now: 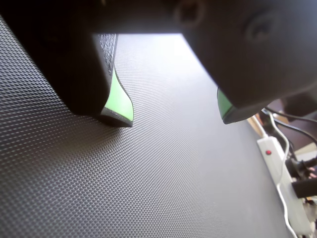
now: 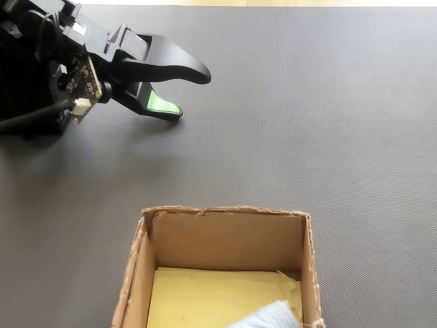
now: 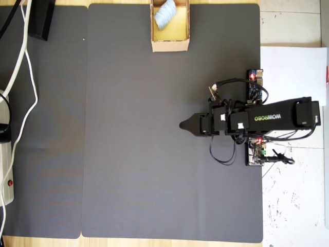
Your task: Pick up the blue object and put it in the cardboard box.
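Note:
The pale blue object (image 3: 165,13) lies inside the cardboard box (image 3: 169,45) at the top edge of the overhead view. The fixed view shows only an end of the blue object (image 2: 270,318), on the yellowish floor near the right wall of the box (image 2: 225,210). My gripper (image 3: 182,125) hovers low over the dark mat, well away from the box and close to the arm's base. In the wrist view the gripper (image 1: 176,118) is open, its green pads wide apart with only mat between them. From the fixed view the gripper (image 2: 190,93) is seen at the upper left, also empty.
A white power strip (image 1: 280,173) with cables lies off the mat's edge, at the far left of the overhead view as the power strip (image 3: 4,154). A black item (image 3: 41,18) stands at the top left corner. Circuit boards (image 3: 255,82) and wires sit by the arm's base.

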